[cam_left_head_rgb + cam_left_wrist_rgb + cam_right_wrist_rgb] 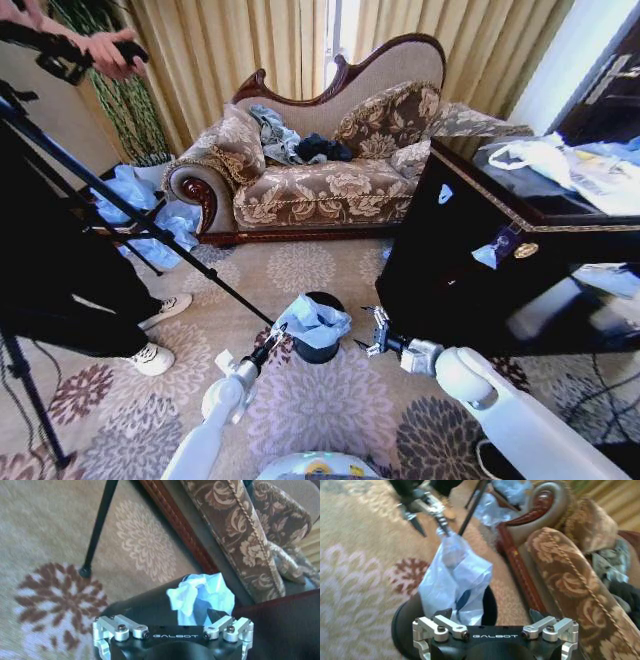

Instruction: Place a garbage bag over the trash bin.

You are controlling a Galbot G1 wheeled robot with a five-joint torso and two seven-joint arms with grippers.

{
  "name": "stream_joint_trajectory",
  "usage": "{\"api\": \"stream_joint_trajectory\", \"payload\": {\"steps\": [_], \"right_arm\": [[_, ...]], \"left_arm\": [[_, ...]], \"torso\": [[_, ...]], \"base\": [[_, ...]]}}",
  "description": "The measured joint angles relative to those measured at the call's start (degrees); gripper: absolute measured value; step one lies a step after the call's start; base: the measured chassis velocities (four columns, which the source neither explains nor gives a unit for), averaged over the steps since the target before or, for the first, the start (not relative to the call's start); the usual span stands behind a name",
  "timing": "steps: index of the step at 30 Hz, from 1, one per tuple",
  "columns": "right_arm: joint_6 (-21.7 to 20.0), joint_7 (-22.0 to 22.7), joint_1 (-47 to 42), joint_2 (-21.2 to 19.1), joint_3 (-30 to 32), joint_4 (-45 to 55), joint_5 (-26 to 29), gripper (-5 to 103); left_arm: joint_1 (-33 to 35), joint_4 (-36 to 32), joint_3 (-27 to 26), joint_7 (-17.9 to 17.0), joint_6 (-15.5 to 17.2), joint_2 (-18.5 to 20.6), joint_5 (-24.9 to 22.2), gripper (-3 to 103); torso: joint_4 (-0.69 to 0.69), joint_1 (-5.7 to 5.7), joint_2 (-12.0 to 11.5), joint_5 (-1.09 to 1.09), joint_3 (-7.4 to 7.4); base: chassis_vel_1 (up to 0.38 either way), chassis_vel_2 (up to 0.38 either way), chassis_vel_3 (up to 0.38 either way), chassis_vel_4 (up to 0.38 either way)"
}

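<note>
I am looking down from the head camera at a patterned carpet with large floral medallions. Beyond it stands a brocade sofa with carved dark wood trim and clothes heaped on its seat. To my right is a large glossy black cabinet whose surface carries a white plastic bag and pale blue plastic. A heap of pale blue plastic lies on the floor beside the sofa's arm, on my left. A black tripod leg slants across the carpet from the left, and a person stands at that edge.

Between the sofa and my arms, on the carpet just beside the cabinet, stands the trash bin, small, black and round. The garbage bag is bunched over its mouth, crumpled rather than spread around the rim, with one corner drawn up and out toward my left.

My left tool sits just left of the bin; in the right wrist view its black fingers are spread open at the drawn-up corner of the bag, which slopes down from them toward the bin. My right tool hovers just right of the bin, near the cabinet, its fingers spread and released, apart from the bag.

In the left wrist view the bag rises as a pale crumpled tuft above the bin's dark wall.
</note>
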Motion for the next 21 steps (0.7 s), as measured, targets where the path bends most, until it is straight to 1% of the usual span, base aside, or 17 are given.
{"api": "stream_joint_trajectory", "payload": {"steps": [1, 3, 4, 5, 6, 7, 8, 9, 10, 11, 12, 13, 16, 17, 18, 20, 21], "right_arm": [[0.0, 0.0, 0.0, 0.0, 0.0, 0.0, 0.0, 100], [-1.1, 1.9, -0.7, 0.6, 1.1, 0.6, 2.7, 100], [-2.1, 2.8, -1.3, 1.1, 2.0, 1.2, 4.4, 100], [-2.1, 2.8, -1.3, 1.1, 2.0, 1.2, 4.4, 100], [-3.2, 3.8, -1.9, 1.5, 2.8, 1.8, 6.0, 100], [-3.7, 4.2, -2.2, 1.7, 3.3, 2.1, 6.8, 100], [-5.1, 4.9, -3.1, 2.2, 4.4, 3.0, 8.6, 100], [-5.7, 5.4, -3.8, 2.5, 5.0, 3.5, 9.5, 100], [-5.7, 5.4, -3.8, 2.5, 5.0, 3.5, 9.5, 100], [-6.6, 6.0, -4.5, 2.7, 5.5, 3.9, 10.7, 100], [-7.5, 7.5, -5.5, 3.1, 5.6, 4.4, 12.7, 100], [-7.5, 7.5, -5.5, 3.1, 5.6, 4.4, 12.7, 100], [-8.5, 11.3, -6.5, 3.8, 5.0, 4.2, 16.0, 100], [-8.7, 12.5, -6.4, 4.0, 4.5, 4.0, 17.1, 100], [-8.7, 12.5, -6.4, 4.0, 4.5, 4.0, 17.1, 100], [-9.9, 13.9, -5.2, 4.4, 2.5, 3.6, 19.4, 100], [-9.9, 13.9, -5.2, 4.4, 2.5, 3.6, 19.4, 100]], "left_arm": [[0.0, 0.0, 0.0, 0.0, 0.0, 0.0, 0.0, 99], [1.6, -2.3, -0.6, 0.0, -0.9, 0.8, 3.2, 99], [2.9, -4.8, -1.0, 0.1, -1.8, 1.7, 7.1, 102], [2.9, -4.8, -1.0, 0.1, -1.8, 1.7, 7.1, 102], [4.4, -7.8, -1.3, 0.4, -2.9, 3.0, 12.0, 100], [5.2, -9.5, -1.4, 0.7, -3.7, 4.0, 14.9, 98], [6.6, -12.9, -1.5, 1.1, -5.3, 6.4, 21.0, 96], [7.0, -14.5, -1.5, 1.3, -6.2, 8.3, 24.2, 96], [7.0, -14.5, -1.5, 1.3, -6.2, 8.3, 24.2, 96], [7.1, -16.0, -1.4, 1.5, -6.9, 10.4, 27.0, 94], [6.4, -17.4, -0.9, 1.7, -7.5, 13.6, 30.6, 94], [6.4, -17.4, -0.9, 1.7, -7.5, 13.6, 30.6, 94], [3.4, -17.3, 0.6, 2.2, -8.1, 19.2, 35.6, 92], [2.3, -16.6, 1.0, 2.5, -8.2, 20.6, 36.6, 89], [2.3, -16.6, 1.0, 2.5, -8.2, 20.6, 36.6, 89], [-0.3, -14.4, 2.3, 3.5, -8.2, 23.7, 39.2, 81], [-0.3, -14.4, 2.3, 3.5, -8.2, 23.7, 39.2, 81]], "torso": [[0.0, 0.0, 0.0, 0.0, 0.0], [0.0, 0.0, 0.0, -0.01, 0.0], [0.01, 0.0, 0.0, 0.0, 0.0], [0.01, 0.0, 0.0, 0.0, 0.0], [0.01, 0.0, 0.0, 0.0, 0.0], [0.01, 0.0, 0.0, 0.0, 0.0], [0.02, 0.0, 0.0, 0.0, 0.0], [0.02, 0.0, 0.0, 0.0, 0.0], [0.02, 0.0, 0.0, 0.0, 0.0], [0.02, 0.0, 0.0, 0.0, 0.0], [0.01, 0.0, 0.0, 0.0, 0.0], [0.01, 0.0, 0.0, 0.0, 0.0], [-0.01, 0.0, 0.0, 0.0, 0.0], [0.0, 0.0, 0.0, 0.0, 0.0], [0.0, 0.0, 0.0, 0.0, 0.0], [-0.03, 0.01, 0.0, -0.02, 0.0], [-0.03, 0.01, 0.0, -0.02, 0.0]], "base": [[0.0, 0.0, 0.0, 0.0], [0.0, 0.0, 0.0, 0.0], [0.0, 0.0, 0.0, 0.0], [0.0, 0.0, 0.0, 0.0], [0.0, 0.0, 0.0, 0.0], [0.0, 0.0, 0.0, 0.0], [0.0, 0.0, 0.0, 0.0], [0.0, 0.0, 0.0, 0.0], [0.0, 0.0, 0.0, 0.0], [0.0, 0.0, 0.0, 0.0], [0.0, 0.0, 0.0, 0.0], [0.0, 0.0, 0.0, 0.0], [0.0, 0.0, 0.0, 0.0], [0.0, 0.0, 0.0, 0.0], [0.0, 0.0, 0.0, 0.0], [0.0, 0.0, 0.0, 0.0], [0.0, 0.0, 0.0, 0.0]]}}
